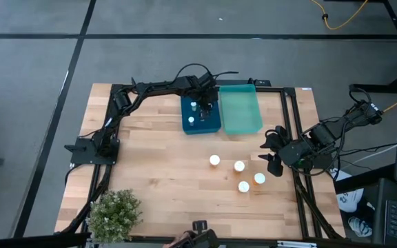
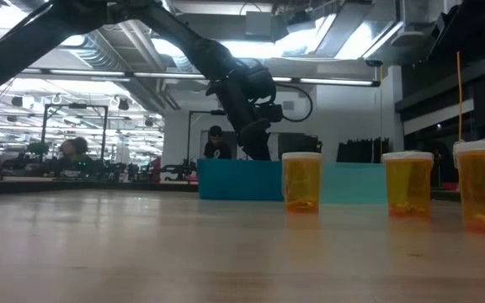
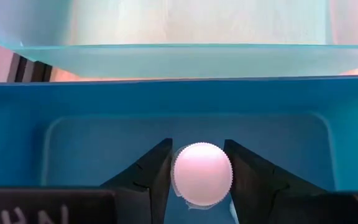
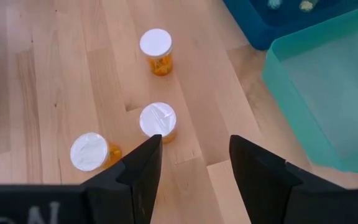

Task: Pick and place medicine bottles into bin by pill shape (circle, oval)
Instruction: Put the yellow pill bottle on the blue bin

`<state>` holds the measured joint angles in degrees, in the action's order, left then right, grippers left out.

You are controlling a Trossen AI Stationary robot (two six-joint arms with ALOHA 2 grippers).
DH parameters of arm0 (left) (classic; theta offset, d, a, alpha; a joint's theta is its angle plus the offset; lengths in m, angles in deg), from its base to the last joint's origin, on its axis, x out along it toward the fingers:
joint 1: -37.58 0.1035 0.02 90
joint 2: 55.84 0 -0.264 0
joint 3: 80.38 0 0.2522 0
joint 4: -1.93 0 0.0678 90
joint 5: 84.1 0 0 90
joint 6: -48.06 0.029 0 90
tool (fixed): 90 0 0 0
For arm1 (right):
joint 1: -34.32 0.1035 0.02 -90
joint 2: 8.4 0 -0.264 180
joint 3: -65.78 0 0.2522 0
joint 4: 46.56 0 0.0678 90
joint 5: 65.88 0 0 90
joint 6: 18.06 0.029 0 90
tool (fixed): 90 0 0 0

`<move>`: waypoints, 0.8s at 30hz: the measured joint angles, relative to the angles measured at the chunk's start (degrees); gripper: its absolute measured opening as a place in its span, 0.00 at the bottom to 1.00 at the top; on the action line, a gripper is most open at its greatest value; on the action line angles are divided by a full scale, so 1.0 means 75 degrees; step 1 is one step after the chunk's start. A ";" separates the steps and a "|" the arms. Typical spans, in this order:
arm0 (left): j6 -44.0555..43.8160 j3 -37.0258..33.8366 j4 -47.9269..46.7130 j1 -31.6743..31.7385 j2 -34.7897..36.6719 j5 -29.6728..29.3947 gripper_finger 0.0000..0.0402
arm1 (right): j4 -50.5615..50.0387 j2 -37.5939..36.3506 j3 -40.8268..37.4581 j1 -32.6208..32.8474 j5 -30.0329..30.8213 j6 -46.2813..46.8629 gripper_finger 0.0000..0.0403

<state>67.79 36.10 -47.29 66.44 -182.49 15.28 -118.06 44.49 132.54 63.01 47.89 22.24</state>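
My left gripper [image 1: 208,107] reaches down into the dark blue bin [image 1: 185,129] at the table's far side and is shut on a small white-capped medicine bottle [image 3: 202,174]. Two tiny white-capped bottles [image 1: 194,105] [image 1: 190,120] stand in the same bin. Several amber bottles with white caps [image 1: 214,160] [image 1: 239,166] [image 1: 259,178] stand upright on the table right of centre. My right gripper [image 1: 273,153] is open and empty, just right of them; in the right wrist view [image 4: 191,162] they stand ahead of its fingers. My left gripper pinches the bottle's white cap [image 3: 178,175] between its two fingers, one on each side of the cap's rim. The fingers point down from above. The bottle stands upright inside the blue bin; whether its base rests on the bin's floor, I cannot tell.
A light teal bin [image 1: 240,110] stands right beside the blue one. A green potted plant [image 1: 114,213] stands at the near left corner. Black frame rails [image 1: 291,117] run along the table's sides. Bare wood lies left of the amber bottles.
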 joint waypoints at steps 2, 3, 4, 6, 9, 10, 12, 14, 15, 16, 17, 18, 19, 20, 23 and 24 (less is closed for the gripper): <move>0.0041 0.0000 0.0008 -0.0005 0.0000 -0.0179 0.33 | 0.0000 0.0000 0.0000 0.0000 0.0000 0.0000 0.47; 0.0044 0.0000 0.0005 -0.0005 0.0000 -0.0255 0.33 | 0.0001 0.0000 0.0000 0.0001 0.0000 0.0000 0.47; 0.0047 0.0000 0.0002 0.0001 0.0000 -0.0335 0.33 | 0.0003 0.0000 0.0000 0.0000 -0.0003 0.0000 0.47; 0.0049 0.0000 0.0016 0.0000 0.0000 -0.0615 0.33 | 0.0000 0.0000 0.0000 0.0001 -0.0003 0.0002 0.47; 0.0047 0.0000 0.0016 -0.0022 0.0000 -0.0868 0.33 | 0.0001 0.0000 0.0000 0.0000 -0.0003 -0.0004 0.47; 0.0045 0.0000 0.0017 -0.0022 0.0000 -0.0864 0.33 | 0.0000 0.0000 0.0000 0.0000 -0.0003 -0.0006 0.47; 0.0021 0.0000 0.0015 -0.0022 0.0000 -0.0668 0.33 | 0.0000 0.0000 0.0000 0.0000 -0.0003 -0.0009 0.47; -0.0151 0.0000 0.0002 -0.0019 0.0000 -0.0390 0.34 | 0.0000 0.0000 0.0000 0.0000 -0.0003 -0.0012 0.47; -0.0221 0.0000 0.0002 -0.0019 0.0000 -0.0275 0.34 | 0.0000 0.0000 0.0000 0.0000 -0.0003 -0.0010 0.47; -0.0331 0.0000 0.0002 -0.0019 0.0000 -0.0197 0.35 | 0.0000 0.0000 0.0000 0.0000 -0.0003 -0.0013 0.47; -0.0375 0.0000 0.0002 -0.0019 0.0000 -0.0172 0.36 | 0.0000 0.0000 0.0000 0.0000 -0.0003 -0.0015 0.47; -0.0402 0.0000 -0.0003 -0.0019 0.0000 -0.0171 0.38 | 0.0000 0.0000 0.0000 0.0000 -0.0003 -0.0017 0.47; -0.0412 0.0000 -0.0004 -0.0019 0.0000 -0.0174 0.40 | 0.0000 0.0000 0.0000 0.0003 -0.0003 -0.0018 0.47; -0.0417 0.0000 -0.0004 -0.0019 0.0000 -0.0175 0.42 | 0.0000 0.0000 0.0000 0.0000 -0.0003 -0.0020 0.47; -0.0382 0.0000 0.0001 -0.0014 0.0000 -0.0180 0.48 | 0.0000 0.0000 0.0000 0.0000 -0.0003 -0.0023 0.47; -0.0381 0.0000 0.0034 -0.0016 0.0000 -0.0180 0.49 | 0.0000 0.0000 0.0000 0.0000 -0.0003 -0.0026 0.47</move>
<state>64.93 36.10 -47.03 66.31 -182.49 13.93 -118.06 44.49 132.54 63.01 47.86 22.04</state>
